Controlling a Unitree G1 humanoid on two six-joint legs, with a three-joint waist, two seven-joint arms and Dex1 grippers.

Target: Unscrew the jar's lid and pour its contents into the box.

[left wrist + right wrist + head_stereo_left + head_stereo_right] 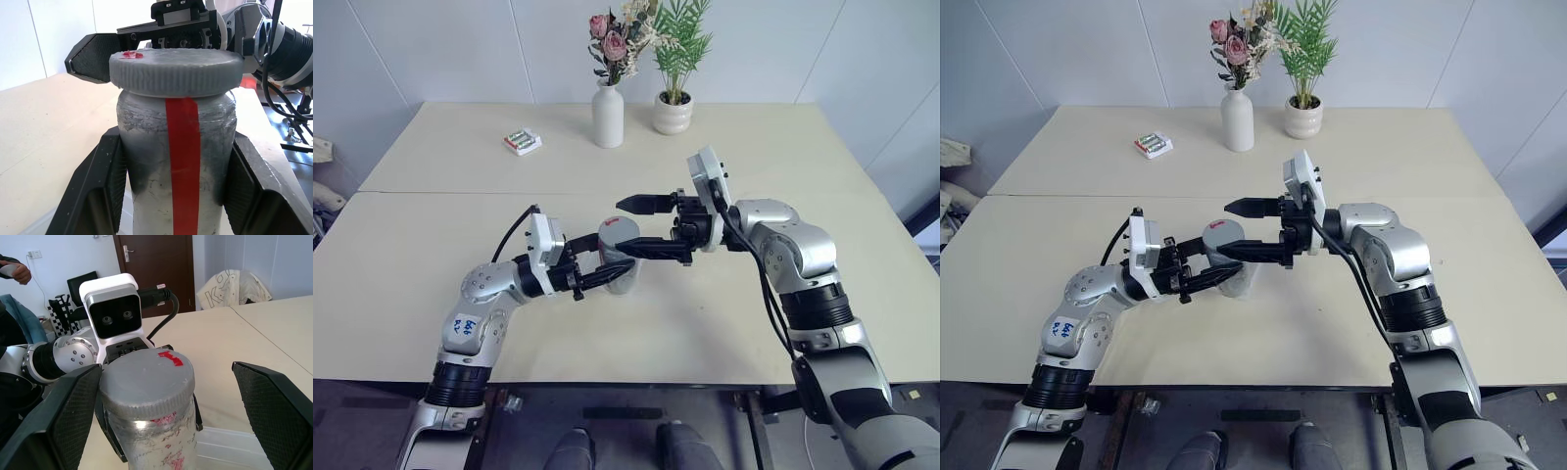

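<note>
My left tool point(607, 272) is clamped on the body of the small clear cylindrical jar with a red stripe point(178, 181), holding it upright above the pale counter point(431, 235). My right tool point(644, 227) stands wide, level, one finger on each side of the round silver-grey ribbed lid point(146, 382), not yet touching. The lid sits off-centre between those fingers, so closing straight in may push it.

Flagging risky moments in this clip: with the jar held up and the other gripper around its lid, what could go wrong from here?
1. The right gripper is open and off-centre around the lid; closing could shove the jar.
2. Twisting may spin the jar in the left gripper, since only the side pads hold it.
3. The box lies partly underneath; contents might spill outside.
</note>
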